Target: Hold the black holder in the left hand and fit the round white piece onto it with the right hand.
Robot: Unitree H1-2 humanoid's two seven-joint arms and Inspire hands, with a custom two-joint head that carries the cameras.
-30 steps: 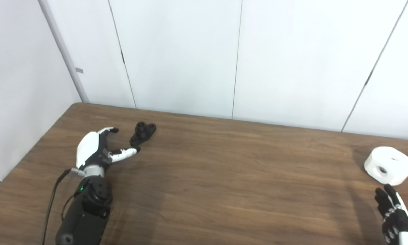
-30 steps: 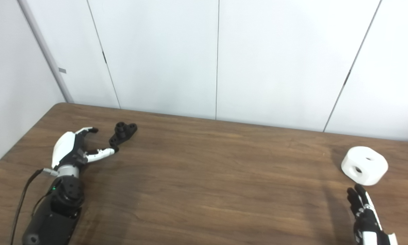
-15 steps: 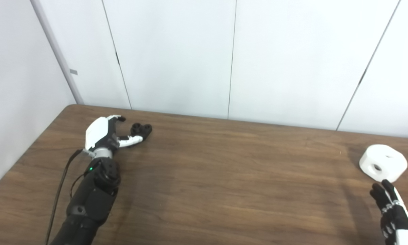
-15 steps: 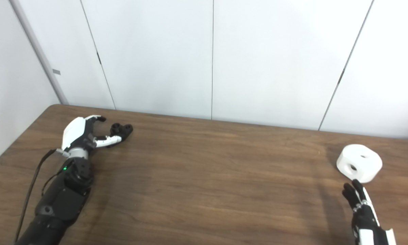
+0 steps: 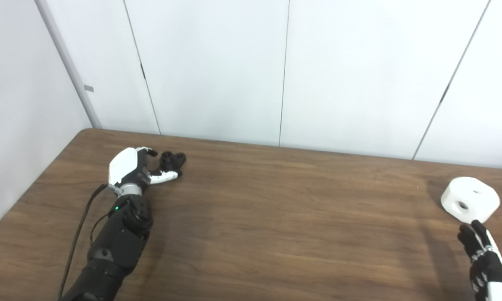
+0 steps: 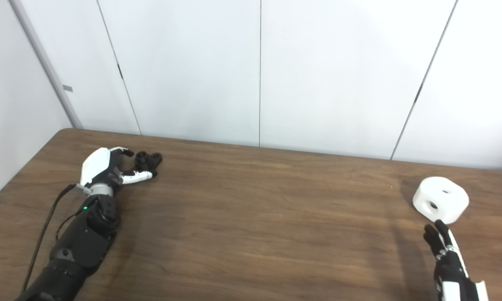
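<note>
Left eye view: left hand [image 5: 130, 169] fingers spread around black holder [image 5: 171, 161]; right hand [image 5: 483, 259] fingers extended, just short of round white piece [image 5: 469, 202].

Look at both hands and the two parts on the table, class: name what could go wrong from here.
1. The left hand is open around the black holder, which lies on the table; closing fingers might nudge it away rather than grip it.
2. The round white piece sits near the table's right side, just beyond the right hand; a clumsy reach could push it farther off.
</note>
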